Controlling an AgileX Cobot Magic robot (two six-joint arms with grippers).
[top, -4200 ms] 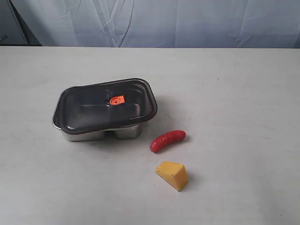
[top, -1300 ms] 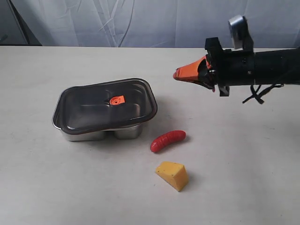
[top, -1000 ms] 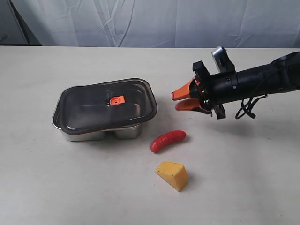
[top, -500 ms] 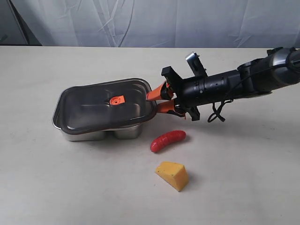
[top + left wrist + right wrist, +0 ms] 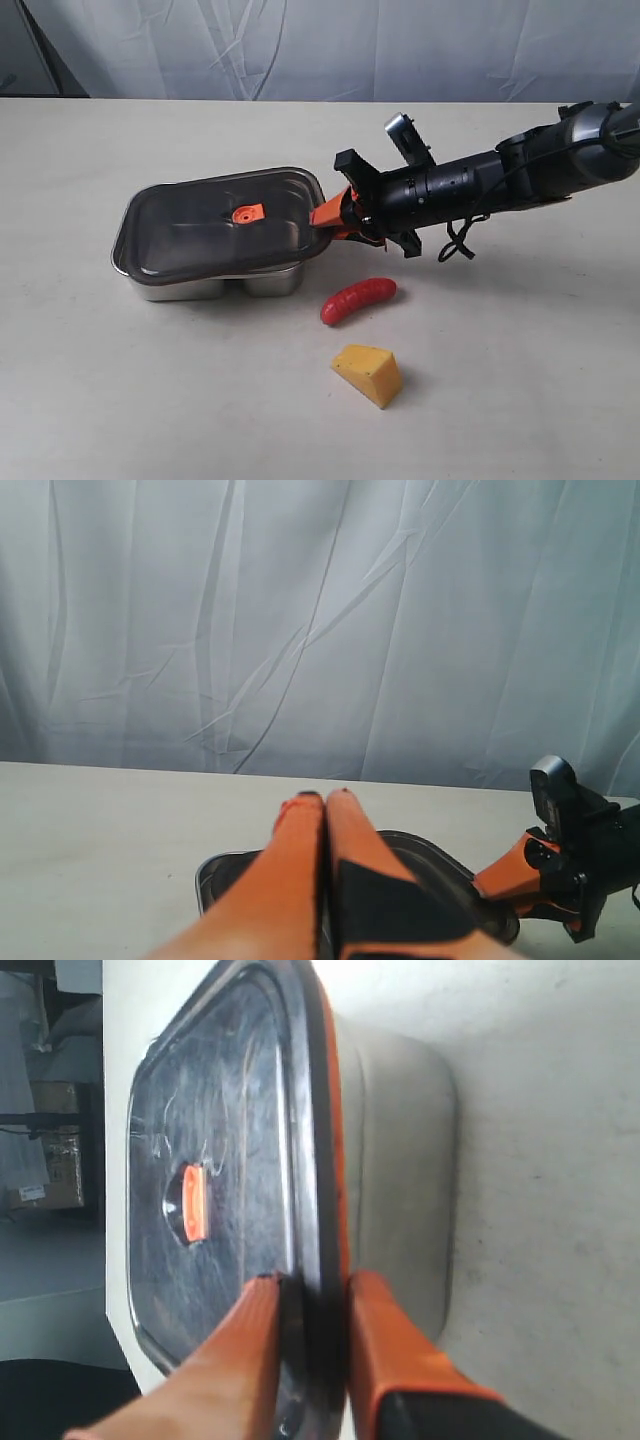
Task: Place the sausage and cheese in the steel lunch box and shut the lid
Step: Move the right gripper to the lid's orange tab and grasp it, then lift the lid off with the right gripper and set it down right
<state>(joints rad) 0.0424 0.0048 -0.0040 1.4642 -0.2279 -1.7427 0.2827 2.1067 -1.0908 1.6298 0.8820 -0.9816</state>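
**On the bench: the lid must come off first**

In the exterior view, the right fingers (image 5: 326, 212) pinch the right rim of the dark lid (image 5: 215, 225), which sits askew on the lunch box (image 5: 200, 288). The sausage (image 5: 358, 299) and cheese (image 5: 368, 373) lie nearby on the bench (image 5: 520, 380). The left wrist view shows the left fingers (image 5: 300, 850) pressed together, empty. In the right wrist view the smoky, orange-edged rim sits clamped between the fingers. A slow, level lift should keep the box from dragging.

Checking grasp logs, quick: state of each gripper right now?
Left gripper: closed, holding nothing.
Right gripper: closed on the rim of the lid.
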